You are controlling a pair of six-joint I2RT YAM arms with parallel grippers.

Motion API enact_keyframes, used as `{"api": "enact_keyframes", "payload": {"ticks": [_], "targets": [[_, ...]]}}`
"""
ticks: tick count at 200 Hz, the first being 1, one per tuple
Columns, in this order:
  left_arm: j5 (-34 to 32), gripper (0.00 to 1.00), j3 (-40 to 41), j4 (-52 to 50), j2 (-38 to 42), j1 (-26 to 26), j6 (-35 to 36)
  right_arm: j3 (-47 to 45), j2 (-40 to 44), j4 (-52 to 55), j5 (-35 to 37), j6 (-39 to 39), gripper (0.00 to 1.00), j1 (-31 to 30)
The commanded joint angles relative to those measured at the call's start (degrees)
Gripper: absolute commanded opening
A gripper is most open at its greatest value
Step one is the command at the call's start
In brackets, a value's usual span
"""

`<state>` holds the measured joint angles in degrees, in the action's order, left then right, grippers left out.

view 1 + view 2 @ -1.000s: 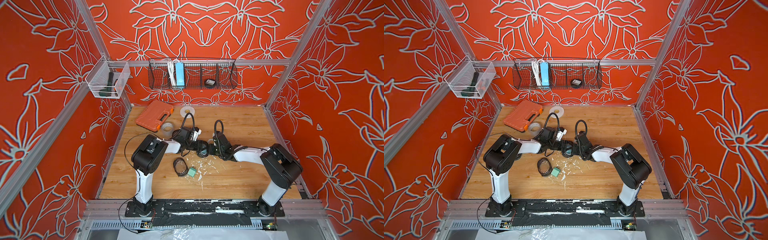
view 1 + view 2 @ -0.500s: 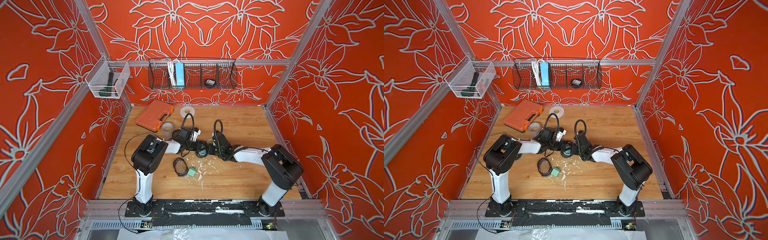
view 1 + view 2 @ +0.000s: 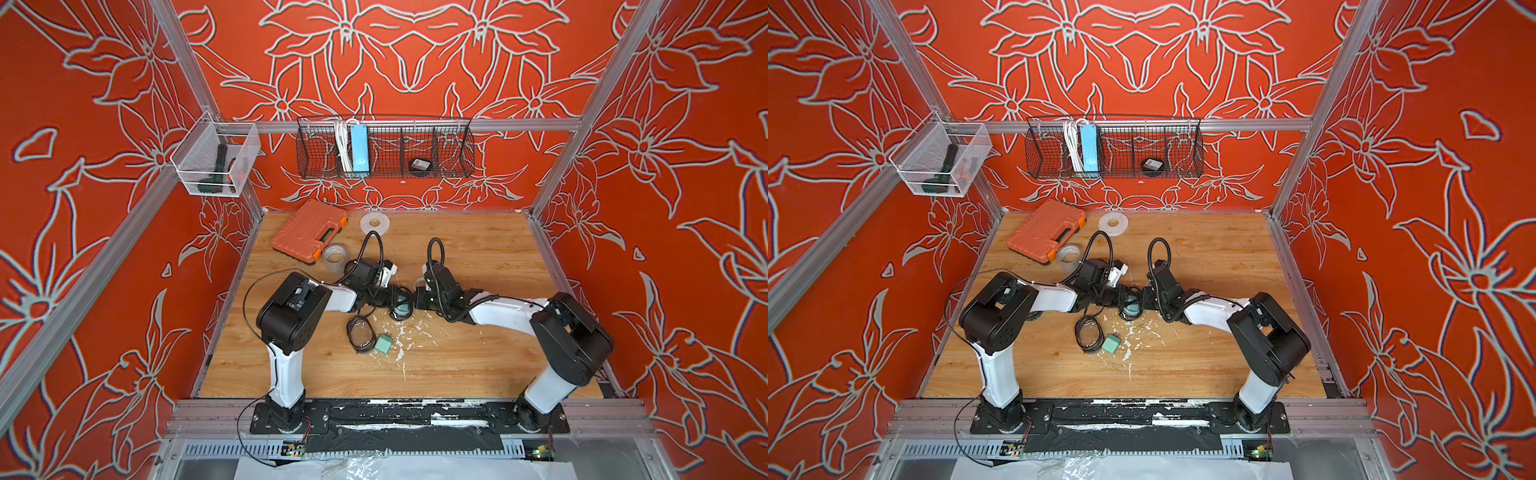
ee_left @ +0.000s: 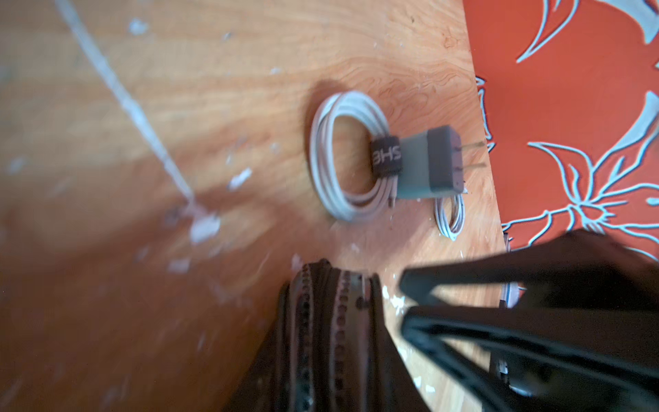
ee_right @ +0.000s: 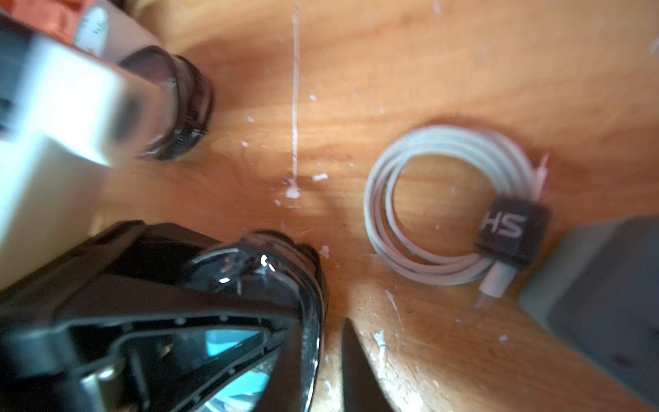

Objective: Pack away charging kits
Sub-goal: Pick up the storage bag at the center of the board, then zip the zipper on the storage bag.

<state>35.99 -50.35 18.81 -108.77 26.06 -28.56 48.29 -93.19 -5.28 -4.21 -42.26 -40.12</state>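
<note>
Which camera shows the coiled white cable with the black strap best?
Right wrist: the cable fills much of the frame, with its loops and strap clear despite some blur. The left wrist view shows it smaller, next to the plug. In both top views it cannot be made out.

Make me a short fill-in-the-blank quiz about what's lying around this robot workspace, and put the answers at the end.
1. The long blue power strip stands in a black wire ____ hung on the back wall.
2. The orange plastic tool case lies on the ____ tabletop.
3. In the left wrist view, a coiled ____ cable lies next to a grey-teal plug adapter with two metal prongs.
Missing words: basket; wooden; white.
</note>
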Motion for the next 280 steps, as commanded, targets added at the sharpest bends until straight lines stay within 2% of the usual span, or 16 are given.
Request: {"api": "enact_keyframes", "payload": {"ticks": [1,22,49,81,113,130,149,179,206,237,263,280], "targets": [[-1.92,0.0,4.46,-2.7,3.33,-0.22,-3.25,-1.37,6.96,1.78,1.99,2.2,0.32,-0.05],[-3.3,0.0,5.72,1.21,9.43,-0.27,-6.16,-3.11,13.26,2.43,2.28,4.72,0.38,-0.39],[-6.21,0.0,7.09,6.41,18.56,-0.36,-8.83,-5.53,21.84,1.53,3.58,9.58,0.39,-3.35],[-13.02,0.0,7.06,7.56,31.14,-0.36,-9.0,-9.98,32.99,-1.6,13.1,17.34,0.45,-12.71],[-16.53,0.0,9.58,12.48,44.13,0.32,-7.62,-14.76,40.54,-10.21,17.15,25.07,0.45,-20.59],[-19.48,0.0,13.29,18.05,51.34,1.97,-5.62,-14.78,40.49,-13.78,17.84,28.77,0.4,-24.2],[-24.27,0.0,15.78,21.81,59.63,6.45,0.72,-15.16,38.99,-19.95,18.92,34.47,0.4,-28.55],[-27.16,0.0,16.66,24.36,66.09,14.15,11.56,-12.92,35.52,-26.52,20.41,42.65,0.4,-33.78],[-34.35,0.0,16.93,24.13,66.73,17.31,14.69,-10.93,31.68,-31.37,19.99,47.58,0.4,-35.89],[-36.84,0.0,18.2,26.69,64.97,18.85,16.75,-8.64,26.72,-35.73,19.41,50.4,0.37,-37.16],[-45.39,0.0,18.96,27.79,64.22,22.36,20.19,-8.04,24.56,-39.29,20.21,51.72,0.36,-38.87],[-49.77,0.0,18.61,26.73,64.16,25.43,21.89,-7.72,23.85,-40.89,23.38,50.97,0.36,-39.25]]}}
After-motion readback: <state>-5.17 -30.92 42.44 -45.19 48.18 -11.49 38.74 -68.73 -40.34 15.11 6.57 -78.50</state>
